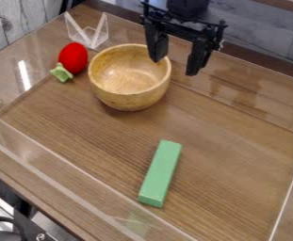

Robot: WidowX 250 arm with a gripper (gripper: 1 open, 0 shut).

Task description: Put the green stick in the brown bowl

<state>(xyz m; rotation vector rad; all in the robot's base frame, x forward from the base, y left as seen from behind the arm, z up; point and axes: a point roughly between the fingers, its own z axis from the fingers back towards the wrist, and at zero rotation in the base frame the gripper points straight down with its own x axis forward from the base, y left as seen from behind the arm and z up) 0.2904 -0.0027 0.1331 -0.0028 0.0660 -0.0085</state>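
Claw [174,58] wide open, empty, over brown bowl [130,77] rim.

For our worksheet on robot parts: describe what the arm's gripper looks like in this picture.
The gripper is all black, with a blocky body at the top edge of the view and short, thick, tapering fingers extending from it. No markings or coloured parts can be made out, and the arm above is cut off by the frame.

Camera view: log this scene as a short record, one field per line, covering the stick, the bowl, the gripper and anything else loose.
green stick: flat on the table, near front, untouched
brown bowl: upright, empty, behind the stick
gripper: open, pointing down, above the bowl's right rim, holding nothing
red round toy: left of the bowl
table: wooden, clear walls around it
task state: stick not yet in bowl
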